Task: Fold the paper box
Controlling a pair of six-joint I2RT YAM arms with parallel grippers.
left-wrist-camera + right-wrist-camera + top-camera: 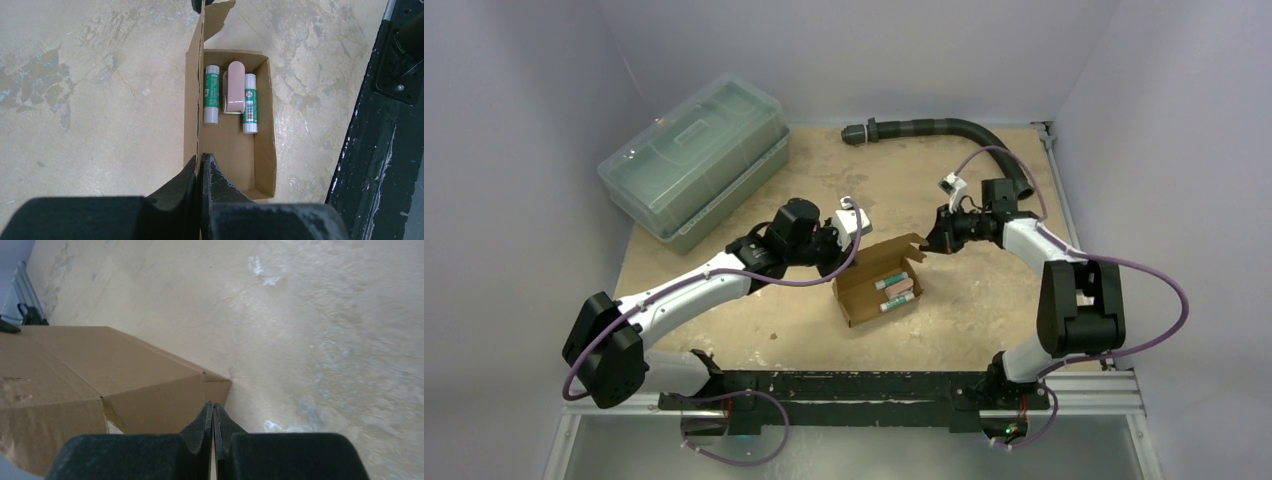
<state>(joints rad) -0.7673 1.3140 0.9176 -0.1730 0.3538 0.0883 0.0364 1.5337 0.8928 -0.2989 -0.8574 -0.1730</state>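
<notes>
Inward, left fingers pinched on paper box (860,298) edge, right fingers shut against a flap.

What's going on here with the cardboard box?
Two robot arms are working on the paper box in the middle of the table. The left gripper is shut on the top edge of one long side. The right gripper is shut at a flap on the box's far end, apparently pushing it. The box is open on top, with two glue sticks and a pink item lying inside. Nothing is folded closed yet.
</notes>
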